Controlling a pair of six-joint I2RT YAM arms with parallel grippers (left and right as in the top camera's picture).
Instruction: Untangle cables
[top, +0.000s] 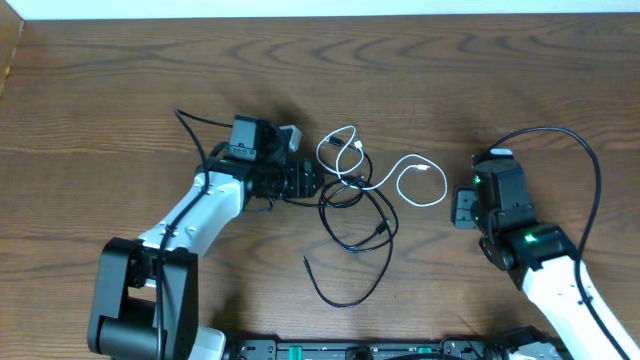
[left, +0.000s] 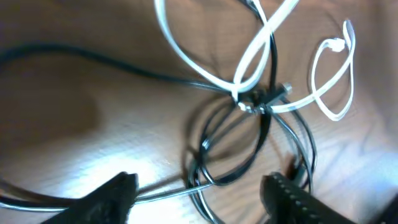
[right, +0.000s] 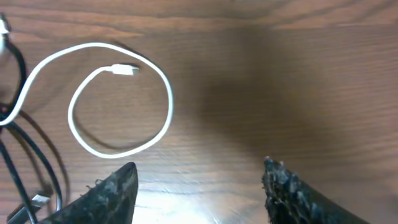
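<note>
A long black cable (top: 345, 304) lies in tangled loops at the table's middle. A shorter white cable (top: 410, 157) crosses it and curls off to the right. My left gripper (top: 312, 183) sits at the left edge of the tangle. In the left wrist view it is open (left: 199, 186), with black cable loops (left: 208, 177) lying between its fingers and the white cable (left: 249, 62) beyond, crossing the black one at the plugs. My right gripper (top: 460, 205) is open (right: 199, 171) and empty over bare wood, just right of the white cable's loop (right: 168, 106).
The wooden table (top: 300, 70) stretches behind the cables. Thicker black wires run from both arm bases, one arching over my right arm (top: 590, 160). The black cable's free tip (top: 306, 260) points toward the back edge.
</note>
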